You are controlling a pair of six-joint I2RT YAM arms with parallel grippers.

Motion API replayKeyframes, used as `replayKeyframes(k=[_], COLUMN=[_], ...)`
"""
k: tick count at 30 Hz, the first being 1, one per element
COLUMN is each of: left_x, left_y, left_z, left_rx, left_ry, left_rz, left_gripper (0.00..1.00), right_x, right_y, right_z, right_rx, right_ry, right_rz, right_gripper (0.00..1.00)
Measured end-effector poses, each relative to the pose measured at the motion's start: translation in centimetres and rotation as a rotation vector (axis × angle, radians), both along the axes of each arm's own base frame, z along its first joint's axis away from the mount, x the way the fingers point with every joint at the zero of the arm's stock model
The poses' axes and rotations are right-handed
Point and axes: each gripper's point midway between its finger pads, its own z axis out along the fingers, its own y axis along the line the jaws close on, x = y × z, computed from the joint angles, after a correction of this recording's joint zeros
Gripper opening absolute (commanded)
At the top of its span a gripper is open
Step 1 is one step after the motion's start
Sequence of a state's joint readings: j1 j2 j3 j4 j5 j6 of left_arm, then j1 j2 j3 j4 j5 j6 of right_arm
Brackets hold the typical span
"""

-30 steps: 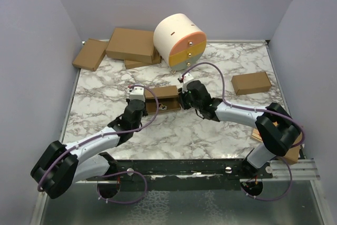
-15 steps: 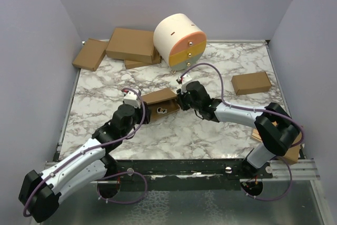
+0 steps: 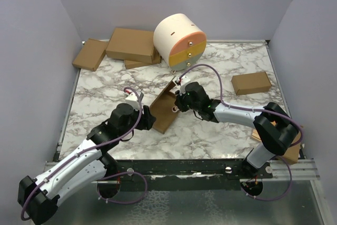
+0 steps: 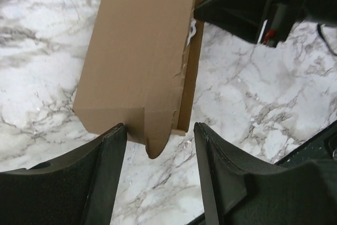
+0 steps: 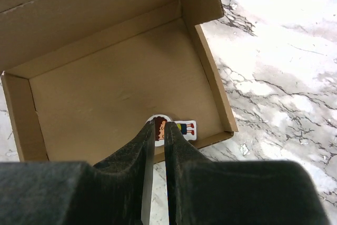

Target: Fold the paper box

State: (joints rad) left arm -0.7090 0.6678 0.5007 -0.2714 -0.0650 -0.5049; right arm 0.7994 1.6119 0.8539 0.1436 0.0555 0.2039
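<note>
Nearest us, the left tool stood released, its fingers on either side of the near corner of the paper box without pressing it. The box sat in the middle of the tabletop, tilted up, its open tray facing the right arm. Beyond it, the right tool was nearly closed, empty, at the tray's thin wall beside a small sticker. We judged the lack of a pinch the weak point: the cardboard could slip or swing round. A careless squeeze from the left tool might crush the corner tab. Farther back stood a round drawer unit and brown cartons.
</note>
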Motion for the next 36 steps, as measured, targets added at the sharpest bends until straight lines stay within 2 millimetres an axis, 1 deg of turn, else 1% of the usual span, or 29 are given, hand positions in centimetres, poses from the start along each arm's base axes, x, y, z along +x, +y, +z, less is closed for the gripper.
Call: replayKeyframes(k=[4, 6, 9, 12, 14, 15, 16, 18, 21, 22, 23, 25, 27, 28, 30, 33, 36], left_x=[-1.0, -1.5, -1.9, -2.0, -2.0, -2.0, -2.0, -2.1, -2.7, -2.9, -3.1, -3.3, -3.5, -3.5, -3.4, -3.4, -3.3], left_y=[-0.1, -0.4, -1.1, -1.7, -1.6, -1.3, -1.1, -0.5, 0.3, 0.6, 0.8, 1.2, 1.6, 1.8, 2.0, 2.1, 2.1], left_z=[-2.1, -2.2, -0.9, 1.5, 3.0, 3.7, 4.2, 4.8, 4.7, 4.8, 4.8, 5.0, 5.3, 5.5, 5.7, 5.9, 5.7], left_rx=[0.034, 0.029, -0.001, -0.037, -0.047, -0.05, -0.051, -0.057, -0.063, -0.07, -0.076, -0.087, -0.098, -0.102, -0.109, -0.119, -0.13], left_ry=[0.099, 0.122, 0.121, 0.088, 0.064, 0.052, 0.046, 0.041, 0.059, 0.066, 0.068, 0.066, 0.058, 0.052, 0.045, 0.042, 0.041], left_rz=[-0.018, -0.044, -0.085, -0.118, -0.117, -0.106, -0.096, -0.068, -0.037, -0.028, -0.02, -0.003, 0.015, 0.022, 0.035, 0.046, 0.056], left_gripper=[0.57, 0.57, 0.57, 0.57, 0.54, 0.54, 0.53, 0.53, 0.54, 0.54, 0.54, 0.54, 0.54, 0.54, 0.53, 0.53, 0.52], right_x=[0.1, 0.1, 0.1, 0.1, 0.1, 0.0, 0.0, -0.3, -1.2, -1.2, -1.1, -0.6, -0.1, 0.0, 0.3, 1.6, 2.0], right_y=[0.1, 0.1, 0.1, 0.1, 0.1, 0.1, 0.1, 0.1, -0.4, -0.9, -1.7, -2.8, -3.7, -3.8, -3.8, -3.4, -3.2], right_z=[0.1, 0.1, 0.1, 0.1, 0.1, 0.1, 0.2, 0.6, 2.4, 3.3, 4.4, 6.0, 7.2, 7.6, 8.2, 9.0, 8.9], right_rx=[0.005, 0.005, 0.005, -0.002, -0.009, -0.013, -0.017, -0.017, 0.029, 0.055, 0.086, 0.121, 0.147, 0.156, 0.171, 0.171, 0.163], right_ry=[-0.005, -0.005, -0.005, -0.011, -0.018, -0.022, -0.028, -0.041, -0.073, -0.09, -0.115, -0.169, -0.218, -0.237, -0.278, -0.367, -0.465], right_rz=[0.0, 0.0, 0.0, 0.008, 0.02, 0.033, 0.051, 0.109, 0.266, 0.314, 0.365, 0.441, 0.531, 0.57, 0.681, 0.819, 0.926], right_gripper=[0.14, 0.14, 0.15, 0.16, 0.2, 0.22, 0.27, 0.42, 0.77, 0.87, 0.9, 0.94, 0.94, 0.94, 0.94, 0.95, 0.97])
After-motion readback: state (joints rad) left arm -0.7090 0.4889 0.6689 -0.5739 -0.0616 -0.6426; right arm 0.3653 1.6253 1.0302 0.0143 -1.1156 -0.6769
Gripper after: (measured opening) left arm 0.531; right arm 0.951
